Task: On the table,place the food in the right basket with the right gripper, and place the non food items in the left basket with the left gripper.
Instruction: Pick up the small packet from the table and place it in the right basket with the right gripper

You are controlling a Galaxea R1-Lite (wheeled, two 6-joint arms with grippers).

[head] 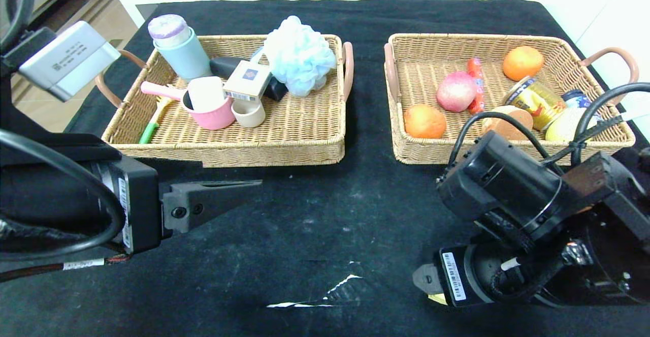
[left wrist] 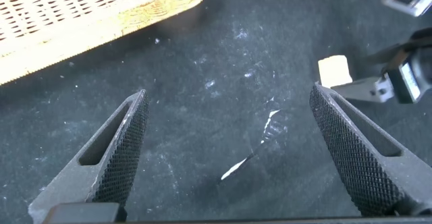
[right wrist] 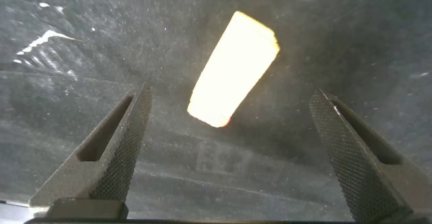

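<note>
A pale yellow oblong piece (right wrist: 233, 69) lies on the black cloth. My right gripper (right wrist: 233, 92) is open and hangs just above it, one finger on each side, not touching. In the head view this gripper (head: 429, 282) is low at the front right, and only a sliver of the piece (head: 436, 299) shows under it. My left gripper (left wrist: 229, 92) is open and empty above bare cloth. It sits at the front left (head: 238, 187), in front of the left basket (head: 228, 152). The piece also shows in the left wrist view (left wrist: 334, 71).
The left basket holds a blue cup (head: 177, 47), a blue bath pouf (head: 299, 53), a pink cup (head: 208, 106) and a small box (head: 247, 80). The right basket (head: 401, 139) holds oranges (head: 522, 63), an apple (head: 456, 91), a can (head: 535, 101) and bread. A white scuff (head: 325, 291) marks the cloth.
</note>
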